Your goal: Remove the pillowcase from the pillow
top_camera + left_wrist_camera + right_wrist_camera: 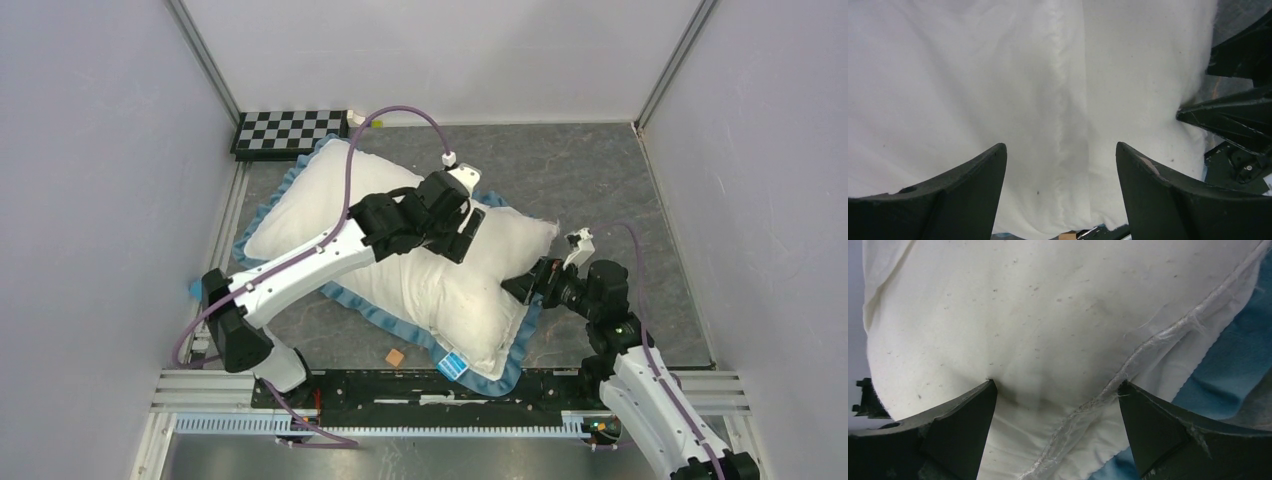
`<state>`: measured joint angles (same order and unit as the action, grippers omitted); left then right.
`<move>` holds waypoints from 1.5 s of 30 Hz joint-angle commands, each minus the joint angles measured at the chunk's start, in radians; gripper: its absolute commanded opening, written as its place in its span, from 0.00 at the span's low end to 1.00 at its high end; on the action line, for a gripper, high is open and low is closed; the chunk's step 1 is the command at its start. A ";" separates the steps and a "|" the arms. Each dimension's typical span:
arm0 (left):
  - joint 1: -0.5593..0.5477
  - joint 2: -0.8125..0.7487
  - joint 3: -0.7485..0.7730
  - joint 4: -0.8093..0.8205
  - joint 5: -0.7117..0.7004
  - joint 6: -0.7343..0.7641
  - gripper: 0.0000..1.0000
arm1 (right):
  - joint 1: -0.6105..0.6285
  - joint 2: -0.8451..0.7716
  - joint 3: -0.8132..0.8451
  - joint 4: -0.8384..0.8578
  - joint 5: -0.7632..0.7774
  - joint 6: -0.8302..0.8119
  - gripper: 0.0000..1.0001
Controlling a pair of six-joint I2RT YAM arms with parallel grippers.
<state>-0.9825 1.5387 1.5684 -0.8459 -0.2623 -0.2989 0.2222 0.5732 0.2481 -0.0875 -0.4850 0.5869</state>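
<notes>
Left gripper (1060, 147) was held spread open over the pillow (520, 240), laid diagonally from the table's (600, 170) far-left corner, mostly inside the pillowcase (300, 205); right gripper (1055, 382), likewise unclenched, was pressed against its bare end.

Checkerboard (290, 131): black and white, flat, far left corner of the table.
Small brown cube (396, 356): near side, left of centre, just short of the rail.
Table (590, 170): grey, marbled surface.
Metal rail (400, 420): along the near edge.
Walls (440, 50): plain white, on three sides.
</notes>
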 commanded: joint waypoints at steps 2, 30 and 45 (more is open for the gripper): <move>-0.002 0.083 0.075 -0.083 -0.096 0.040 0.83 | 0.006 0.008 -0.049 0.241 -0.113 0.150 0.98; 0.386 -0.060 -0.210 -0.227 -0.420 -0.119 0.03 | 0.003 0.040 0.357 -0.307 0.955 -0.194 0.00; 0.533 -0.318 -0.311 -0.037 -0.450 -0.082 0.02 | -0.001 0.099 0.413 -0.187 0.967 -0.149 0.00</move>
<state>-0.5682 1.3560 1.2922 -0.8257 -0.4324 -0.4664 0.2817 0.6277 0.5648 -0.3077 0.1627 0.5488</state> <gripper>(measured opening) 0.048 0.023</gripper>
